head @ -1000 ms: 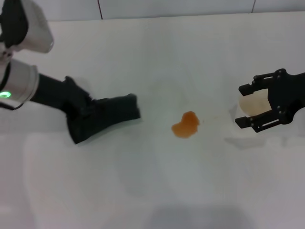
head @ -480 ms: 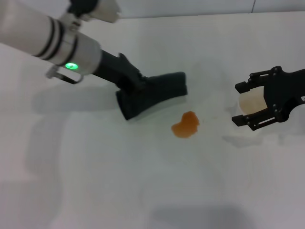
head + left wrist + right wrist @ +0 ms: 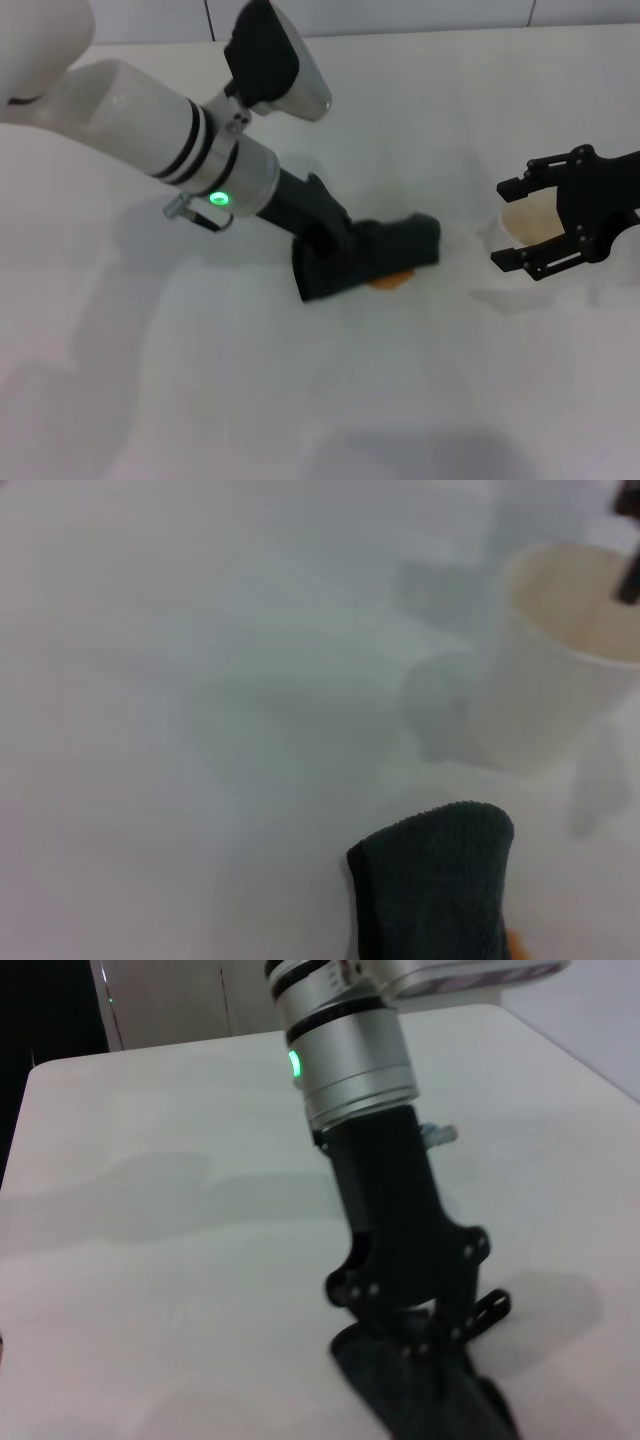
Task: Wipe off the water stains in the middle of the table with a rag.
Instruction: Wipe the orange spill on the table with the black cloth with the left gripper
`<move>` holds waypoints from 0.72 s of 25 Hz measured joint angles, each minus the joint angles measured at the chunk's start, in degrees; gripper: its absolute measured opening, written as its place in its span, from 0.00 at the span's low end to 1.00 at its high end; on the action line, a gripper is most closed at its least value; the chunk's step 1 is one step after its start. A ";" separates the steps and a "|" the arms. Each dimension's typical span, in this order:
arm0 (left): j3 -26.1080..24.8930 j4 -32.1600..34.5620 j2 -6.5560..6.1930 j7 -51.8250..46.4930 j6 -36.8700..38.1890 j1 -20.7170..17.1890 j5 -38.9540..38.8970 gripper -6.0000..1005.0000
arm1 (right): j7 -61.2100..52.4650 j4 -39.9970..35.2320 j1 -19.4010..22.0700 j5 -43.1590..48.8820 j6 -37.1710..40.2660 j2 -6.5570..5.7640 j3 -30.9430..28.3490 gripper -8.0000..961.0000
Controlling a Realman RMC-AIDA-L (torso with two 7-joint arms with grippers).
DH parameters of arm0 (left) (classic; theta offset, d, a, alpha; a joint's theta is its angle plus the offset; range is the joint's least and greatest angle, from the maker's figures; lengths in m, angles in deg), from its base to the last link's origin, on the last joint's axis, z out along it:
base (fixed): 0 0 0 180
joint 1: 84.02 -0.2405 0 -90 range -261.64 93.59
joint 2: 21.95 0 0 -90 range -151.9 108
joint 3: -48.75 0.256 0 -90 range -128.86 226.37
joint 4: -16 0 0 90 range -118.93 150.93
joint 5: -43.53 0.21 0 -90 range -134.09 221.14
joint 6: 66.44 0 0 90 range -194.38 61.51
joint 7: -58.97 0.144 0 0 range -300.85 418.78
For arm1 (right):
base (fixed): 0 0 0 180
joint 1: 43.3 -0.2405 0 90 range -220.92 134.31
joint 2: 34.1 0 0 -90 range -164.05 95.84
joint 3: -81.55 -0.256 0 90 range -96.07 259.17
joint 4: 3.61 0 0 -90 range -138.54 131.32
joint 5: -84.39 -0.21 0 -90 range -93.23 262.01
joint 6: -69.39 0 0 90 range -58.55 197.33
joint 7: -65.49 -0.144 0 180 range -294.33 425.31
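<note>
My left gripper (image 3: 345,258) is shut on the dark rag (image 3: 400,243) and holds it down on the white table (image 3: 330,400), over the orange-brown water stains (image 3: 392,284). Only a small edge of the stains shows below the rag. In the left wrist view the rag's end (image 3: 435,895) points toward the paper cup (image 3: 560,670). The right wrist view shows the left gripper (image 3: 420,1335) on the rag (image 3: 430,1400). My right gripper (image 3: 503,222) is open at the right, its jaws either side of the cup (image 3: 530,222).
The white paper cup with a tan inside stands just right of the rag's tip. The table's far edge (image 3: 430,30) runs along the back. My left arm (image 3: 170,130) reaches in diagonally from the back left.
My left arm has swept the rag to the right, from left of the stains to on top of them. The right gripper has stayed at the cup.
</note>
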 joint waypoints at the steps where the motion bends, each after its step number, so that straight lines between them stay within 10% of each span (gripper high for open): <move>1: 1.37 0.23 0.01 0.04 0.99 -0.26 -1.47 0.08 | 0.00 0.00 0.01 0.01 0.06 0.00 0.00 0.88; 18: 12.05 0.05 -0.66 -3.63 -1.03 -1.42 -8.68 0.08 | -0.01 -0.35 0.65 0.05 0.00 0.25 0.88 0.88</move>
